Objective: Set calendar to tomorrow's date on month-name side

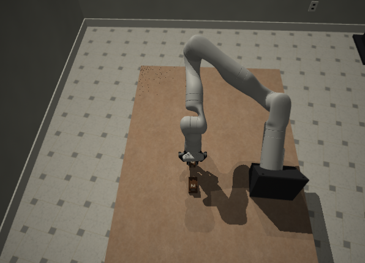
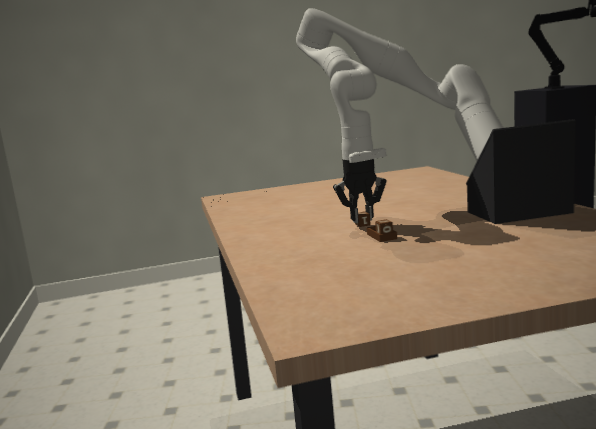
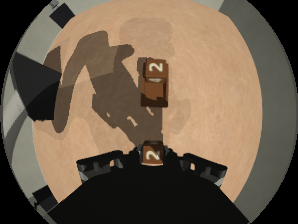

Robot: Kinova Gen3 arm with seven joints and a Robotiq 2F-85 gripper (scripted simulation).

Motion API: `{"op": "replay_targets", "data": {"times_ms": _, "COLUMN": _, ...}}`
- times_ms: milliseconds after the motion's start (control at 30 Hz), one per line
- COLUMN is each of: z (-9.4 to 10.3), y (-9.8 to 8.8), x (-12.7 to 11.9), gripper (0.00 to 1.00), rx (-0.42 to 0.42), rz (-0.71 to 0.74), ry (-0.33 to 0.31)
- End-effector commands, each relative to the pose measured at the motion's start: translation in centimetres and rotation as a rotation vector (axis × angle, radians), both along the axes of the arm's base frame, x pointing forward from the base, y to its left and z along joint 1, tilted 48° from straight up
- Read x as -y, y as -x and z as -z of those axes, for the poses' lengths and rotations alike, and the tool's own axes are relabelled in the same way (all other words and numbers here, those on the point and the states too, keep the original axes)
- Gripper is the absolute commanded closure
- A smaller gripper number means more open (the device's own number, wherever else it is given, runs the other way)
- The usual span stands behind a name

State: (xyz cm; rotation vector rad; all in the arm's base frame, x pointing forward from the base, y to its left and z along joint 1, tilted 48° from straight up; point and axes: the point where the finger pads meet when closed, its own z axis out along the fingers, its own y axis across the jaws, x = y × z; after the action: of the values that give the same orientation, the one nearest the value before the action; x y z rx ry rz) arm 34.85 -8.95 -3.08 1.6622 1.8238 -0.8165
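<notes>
Brown, wood-like faces show on the held number cube [image 1: 193, 164] [image 2: 364, 220] [image 3: 152, 153], which I have between the fingertips of my gripper [image 1: 192, 163] [image 2: 363, 219] [image 3: 153, 150], the jaws narrowed onto its sides. The open tray [image 1: 193, 192] [image 2: 384, 237] [image 3: 154, 103] lies just beside it on the counter [image 1: 153, 203] [image 2: 325, 291] [image 3: 215, 90], with the seated number cube [image 1: 193, 186] [image 2: 385, 227] [image 3: 156, 68] at its far end from me.

I'd expect the cubes to be light, stiff and fairly sturdy, with smooth faces that could slip or twist under an off-centre pinch. I'd take opposite sides squarely, around mid-height, keeping the fingertips off the tray walls; the light tray could skid if nudged.

My wrist view gives me a 2 on top of each cube and the vacant half of the tray floor. The exterior view gives me side faces instead: apparently a 1 on the held cube, a 0 on the seated one. I can't read a month's name anywhere, nor tell whether the held cube touches the counter.
</notes>
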Motion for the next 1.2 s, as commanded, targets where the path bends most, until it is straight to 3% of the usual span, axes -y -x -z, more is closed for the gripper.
{"op": "replay_targets", "data": {"times_ms": 0, "z": -0.02, "y": -0.04, "x": -0.07, "gripper": 0.74, "rx": 0.001, "rz": -0.001, "ry": -0.001}}
{"op": "replay_targets", "data": {"times_ms": 1167, "z": 0.22, "y": -0.04, "x": 0.20, "gripper": 0.74, "rx": 0.001, "rz": -0.001, "ry": -0.001}}
